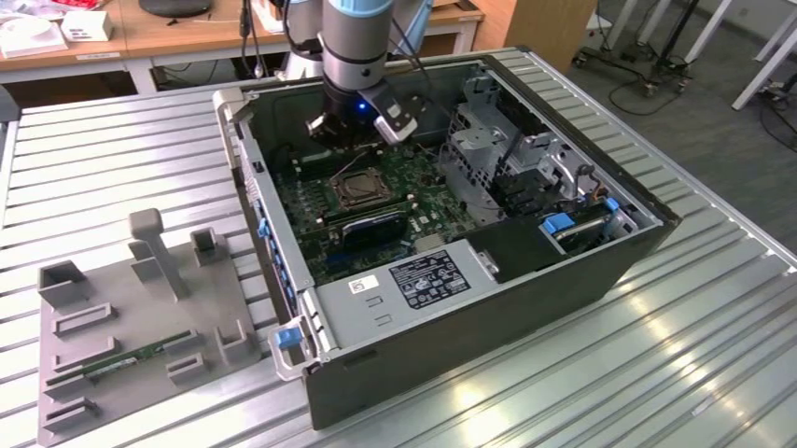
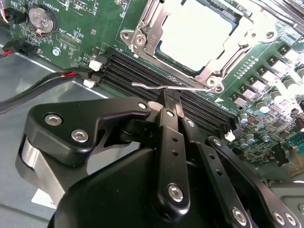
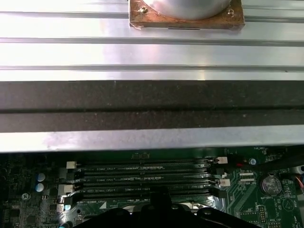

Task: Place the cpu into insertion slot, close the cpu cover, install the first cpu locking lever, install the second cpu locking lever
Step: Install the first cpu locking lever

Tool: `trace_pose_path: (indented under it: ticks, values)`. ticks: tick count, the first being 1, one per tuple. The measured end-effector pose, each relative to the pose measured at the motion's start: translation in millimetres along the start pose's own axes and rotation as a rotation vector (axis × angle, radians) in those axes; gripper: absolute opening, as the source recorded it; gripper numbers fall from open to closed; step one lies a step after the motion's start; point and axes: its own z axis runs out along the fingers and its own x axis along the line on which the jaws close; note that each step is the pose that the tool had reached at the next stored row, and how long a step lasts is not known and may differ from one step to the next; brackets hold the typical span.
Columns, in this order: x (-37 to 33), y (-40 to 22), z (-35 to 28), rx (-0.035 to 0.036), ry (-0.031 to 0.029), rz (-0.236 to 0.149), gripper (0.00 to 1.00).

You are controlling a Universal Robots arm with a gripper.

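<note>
Progress: cpu (image 2: 194, 33) seated in insertion slot (image 1: 332, 189), cpu cover (image 2: 142, 40) closed. Hand (image 2: 171, 95), at slot's 12 o'clock in exterior view, fingers together, touches locking lever (image 2: 147, 86); levers appear unlatched.

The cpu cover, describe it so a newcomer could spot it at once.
Look inside the open computer case at the green circuit board. Near its middle lies the cpu cover, a square silvery metal frame; unlike the long black memory slots beside it, its cut-out centre shows the pale cpu.
</note>
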Motion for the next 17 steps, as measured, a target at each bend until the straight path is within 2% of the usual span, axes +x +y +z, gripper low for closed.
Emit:
trace_pose_path:
  ticks: [17]
  values:
    - [-1.5, -0.8, 3.6, 0.0000, 0.0000, 0.000, 0.11]
